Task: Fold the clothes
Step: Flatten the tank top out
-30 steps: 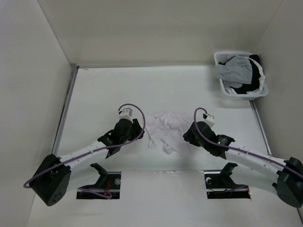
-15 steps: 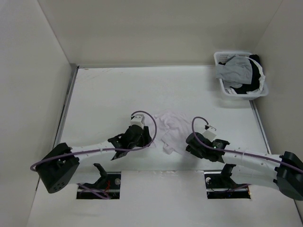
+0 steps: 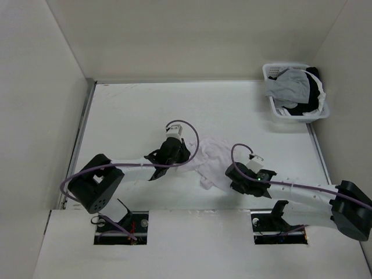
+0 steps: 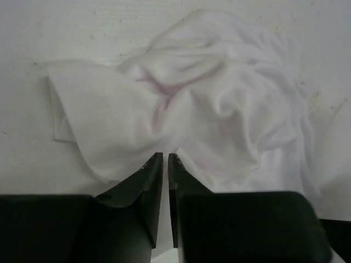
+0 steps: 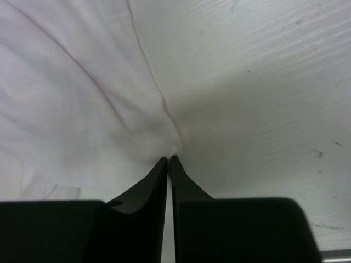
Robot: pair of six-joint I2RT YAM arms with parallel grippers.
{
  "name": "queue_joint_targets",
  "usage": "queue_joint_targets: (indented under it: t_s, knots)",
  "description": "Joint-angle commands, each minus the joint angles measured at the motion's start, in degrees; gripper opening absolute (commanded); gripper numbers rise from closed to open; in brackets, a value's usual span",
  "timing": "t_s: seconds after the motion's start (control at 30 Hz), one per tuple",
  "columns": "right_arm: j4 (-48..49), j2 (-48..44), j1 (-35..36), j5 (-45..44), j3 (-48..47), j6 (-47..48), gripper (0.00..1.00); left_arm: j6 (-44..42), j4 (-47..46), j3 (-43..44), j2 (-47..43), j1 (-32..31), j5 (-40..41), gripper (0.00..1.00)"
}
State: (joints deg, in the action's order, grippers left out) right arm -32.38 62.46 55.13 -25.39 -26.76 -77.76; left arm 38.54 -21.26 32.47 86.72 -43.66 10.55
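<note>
At frame centre, neither left claw [image 4: 165, 156] nor right claw [image 5: 167, 159] clearly holds the white garment [image 3: 212, 154] crumpled on the surface [image 3: 133, 110]; advise gripping it, lifting evenly, drawing apart to flatten before folding.

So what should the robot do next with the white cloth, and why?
Probably grip the cloth, then lift the left gripper and right gripper slightly and pull them apart. Neither clearly holds the white garment, which lies crumpled, so it likely needs spreading flat before folding.
</note>
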Motion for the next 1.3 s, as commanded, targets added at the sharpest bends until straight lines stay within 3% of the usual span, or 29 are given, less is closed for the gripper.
queue_joint_targets:
  t_s: [0.0, 0.27, 0.4, 0.53, 0.67, 0.77, 0.87, 1.1, 1.27]
  knots:
    - [7.8, 1.8, -3.0, 0.3, -2.6, 6.5, 0.05, 2.5, -4.8, 2.5, -1.8, 2.6, -2.4, 0.05]
    - [16.8, -0.7, -16.4, -0.9, -9.2, 27.1, 0.01, 7.9, -2.1, -0.3, -14.7, 11.9, -7.3, 0.03]
    - [16.7, -2.9, -18.3, 1.3, -11.8, 30.3, 0.03, 7.9, 1.7, -0.8, -15.8, 13.3, -7.3, 0.08]
    - [17.9, -3.2, -19.3, 3.1, -8.8, 29.5, 0.03, 2.8, 6.6, -7.9, -21.7, 9.1, -3.3, 0.17]
    - [20.7, -3.2, -21.2, 4.4, -5.4, 29.2, 0.03, 0.8, 13.4, -14.2, -30.5, -0.7, 2.7, 0.24]
    - [22.5, -3.5, -22.4, 5.7, -4.5, 29.3, 0.03, 1.1, 16.2, -14.7, -33.0, -8.5, 8.4, 0.37]
    - [23.9, -3.0, -22.5, 6.9, -4.2, 29.2, 0.03, 0.6, 14.0, -12.8, -29.9, -11.5, 12.2, 0.47]
    - [24.9, -2.8, -21.0, 7.4, -2.5, 27.9, 0.04, -0.1, 2.1, -8.1, -12.5, -6.1, 11.5, 0.46]
    - [25.9, -2.7, -19.5, 8.0, -1.2, 27.0, 0.04, 1.7, -8.4, -8.5, -8.7, -3.7, 5.4, 0.46]
